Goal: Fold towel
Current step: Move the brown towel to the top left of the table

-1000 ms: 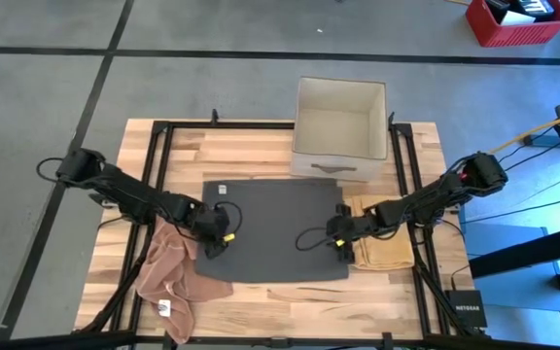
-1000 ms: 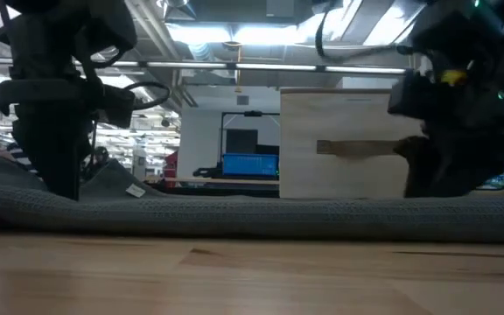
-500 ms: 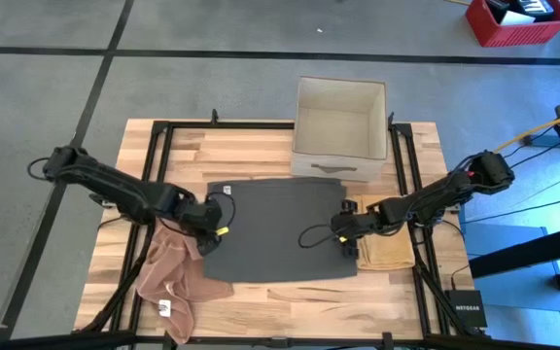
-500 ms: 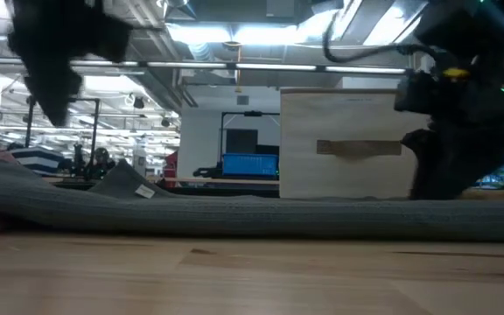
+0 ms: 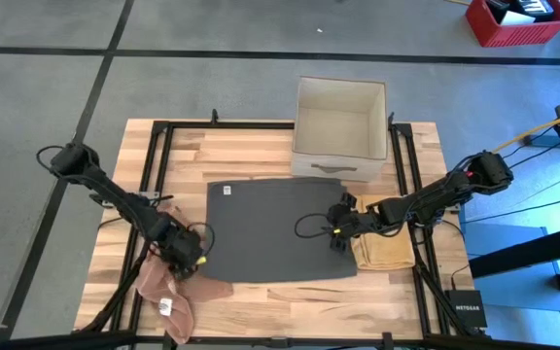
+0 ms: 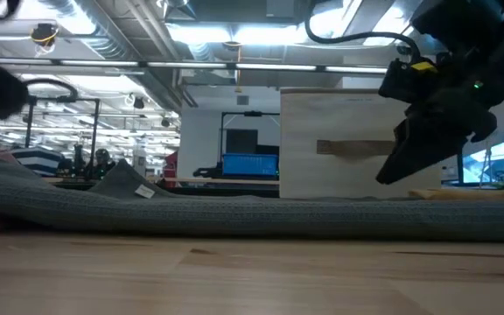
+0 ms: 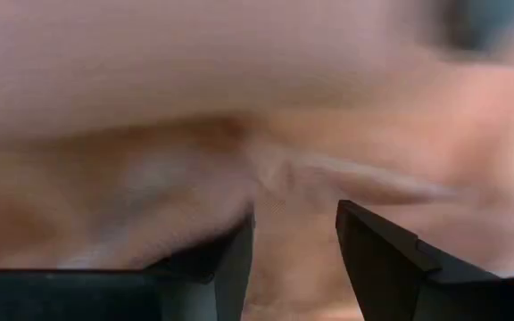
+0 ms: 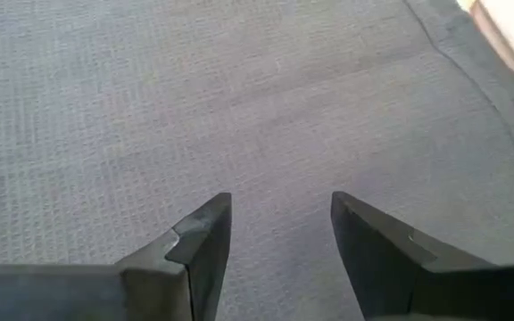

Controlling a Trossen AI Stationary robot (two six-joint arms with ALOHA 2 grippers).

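Soft, limp grey towel [image 5: 275, 228], best pinched at six-o'clock corners; both grippers' fingers spread, holding nothing.

Two dark jointed arms
Black cables loop near each wrist; small yellow marks, perhaps labels, sit by both grippers.

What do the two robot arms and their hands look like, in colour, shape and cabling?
Both arms are slim, black and jointed. A black cable loops beside the left hand and beside the right hand, each of which carries a small yellow mark. Each hand ends in two dark, flat, tapering fingers.
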